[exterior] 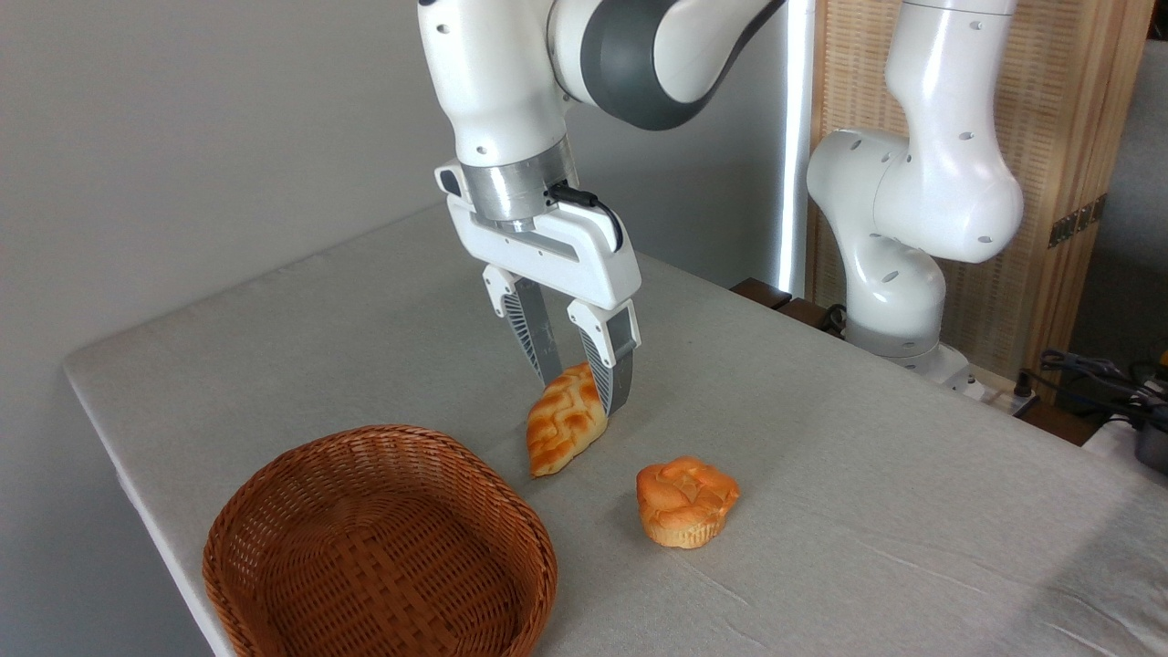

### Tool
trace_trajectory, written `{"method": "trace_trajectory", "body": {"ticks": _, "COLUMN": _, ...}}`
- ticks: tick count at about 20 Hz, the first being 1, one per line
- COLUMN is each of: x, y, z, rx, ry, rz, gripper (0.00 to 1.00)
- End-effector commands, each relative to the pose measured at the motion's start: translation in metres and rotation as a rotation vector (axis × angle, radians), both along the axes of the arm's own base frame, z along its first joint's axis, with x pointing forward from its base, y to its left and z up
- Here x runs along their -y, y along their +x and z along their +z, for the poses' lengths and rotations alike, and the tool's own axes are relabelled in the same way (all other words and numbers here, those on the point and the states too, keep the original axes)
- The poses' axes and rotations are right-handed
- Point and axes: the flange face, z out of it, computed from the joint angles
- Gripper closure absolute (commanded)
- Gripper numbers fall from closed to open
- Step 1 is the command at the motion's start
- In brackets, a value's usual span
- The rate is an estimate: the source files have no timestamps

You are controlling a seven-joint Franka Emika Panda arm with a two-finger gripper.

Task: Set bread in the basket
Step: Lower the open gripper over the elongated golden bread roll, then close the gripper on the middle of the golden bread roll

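Note:
The bread (563,422), a braided golden-orange loaf with pointed ends, lies on the table below the fingers of my gripper (584,388), which is open. Its near tip lies just right of the basket's rim. The basket (274,511), round brown wicker with a raised rim, sits at the front left with nothing in it, to the lower left of the gripper.
A round orange muffin-like bun (684,502) sits on the grey cloth table (867,474) to the right of the loaf. The arm's white base (894,301) stands at the back right. The table's left edge runs close along the left side of the basket.

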Motion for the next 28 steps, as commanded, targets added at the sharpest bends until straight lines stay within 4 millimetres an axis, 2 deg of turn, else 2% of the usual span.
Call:
{"method": "trace_trajectory", "body": {"ticks": 1, "x": 0.001, "y": -0.011, "z": -0.013, "rx": -0.008, "ry": -0.015, "rz": 0.053, "gripper": 0.00}}
{"method": "trace_trajectory", "body": {"ticks": 3, "x": 0.012, "y": -0.018, "z": -0.024, "rx": -0.028, "ry": 0.018, "rz": 0.011, "gripper": 0.00}}
{"method": "trace_trajectory", "body": {"ticks": 5, "x": 0.014, "y": -0.023, "z": -0.035, "rx": -0.045, "ry": 0.056, "rz": -0.013, "gripper": 0.00}}
{"method": "trace_trajectory", "body": {"ticks": 15, "x": 0.020, "y": -0.027, "z": -0.047, "rx": -0.042, "ry": 0.061, "rz": -0.017, "gripper": 0.00}}
{"method": "trace_trajectory", "body": {"ticks": 21, "x": 0.016, "y": -0.026, "z": -0.033, "rx": -0.006, "ry": 0.058, "rz": -0.009, "gripper": 0.00}}
{"method": "trace_trajectory", "body": {"ticks": 25, "x": 0.016, "y": -0.026, "z": -0.032, "rx": -0.006, "ry": 0.080, "rz": -0.025, "gripper": 0.00}}
{"method": "trace_trajectory", "body": {"ticks": 28, "x": 0.024, "y": -0.023, "z": -0.036, "rx": 0.009, "ry": 0.025, "rz": 0.007, "gripper": 0.00}}
